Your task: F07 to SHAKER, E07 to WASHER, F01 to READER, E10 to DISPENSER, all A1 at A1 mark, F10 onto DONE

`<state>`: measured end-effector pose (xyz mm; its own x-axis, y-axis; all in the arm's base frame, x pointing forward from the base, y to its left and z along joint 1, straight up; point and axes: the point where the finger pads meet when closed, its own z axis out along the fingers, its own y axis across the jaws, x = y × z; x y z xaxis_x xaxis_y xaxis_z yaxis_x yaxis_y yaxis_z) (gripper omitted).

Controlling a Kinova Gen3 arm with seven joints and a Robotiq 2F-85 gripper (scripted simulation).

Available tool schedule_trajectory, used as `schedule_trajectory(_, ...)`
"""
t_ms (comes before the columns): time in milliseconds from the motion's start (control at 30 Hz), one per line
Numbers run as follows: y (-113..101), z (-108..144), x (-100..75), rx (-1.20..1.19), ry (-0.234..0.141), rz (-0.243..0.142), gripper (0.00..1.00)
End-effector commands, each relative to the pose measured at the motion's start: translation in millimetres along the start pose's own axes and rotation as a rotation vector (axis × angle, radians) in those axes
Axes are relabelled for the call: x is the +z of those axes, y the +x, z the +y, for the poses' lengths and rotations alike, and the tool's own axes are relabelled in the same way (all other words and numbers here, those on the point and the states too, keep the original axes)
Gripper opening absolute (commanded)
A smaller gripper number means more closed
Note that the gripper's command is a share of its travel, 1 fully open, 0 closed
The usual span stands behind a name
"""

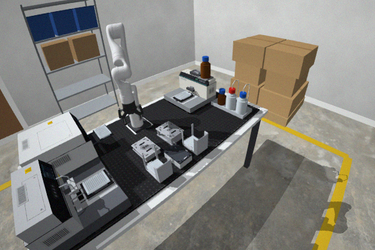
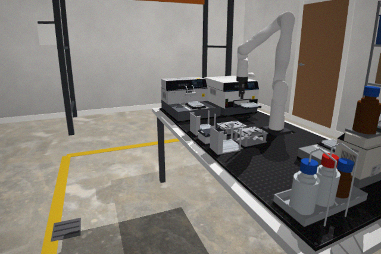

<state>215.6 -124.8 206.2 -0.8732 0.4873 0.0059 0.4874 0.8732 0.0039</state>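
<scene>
One plate (image 1: 102,132) lies on the instrument's tray beside the arm's base, its long axis toward the housing, with the gripper (image 2: 241,93) off to the right of it, fingers spread wide and empty.

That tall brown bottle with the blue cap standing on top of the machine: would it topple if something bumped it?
Probably. The tall brown bottle with the blue cap is narrow for its height and stands high on the white instrument, so a knock near the cap could tip it. Being round, it would likely roll. Its fill level cannot be seen.

Matt black perforated deck (image 1: 211,117), smooth white arm (image 1: 120,60), cardboard boxes (image 1: 272,68)
</scene>
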Motion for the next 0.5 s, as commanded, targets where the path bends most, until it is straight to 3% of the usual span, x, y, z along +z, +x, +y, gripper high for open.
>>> schedule_trajectory(0, 2.4, 11.8, -0.3, 0.069, 0.002, -0.001, 1.00)
schedule_trajectory(467, 11.9, 50.8, -0.2, 0.069, 0.002, -0.001, 1.00)
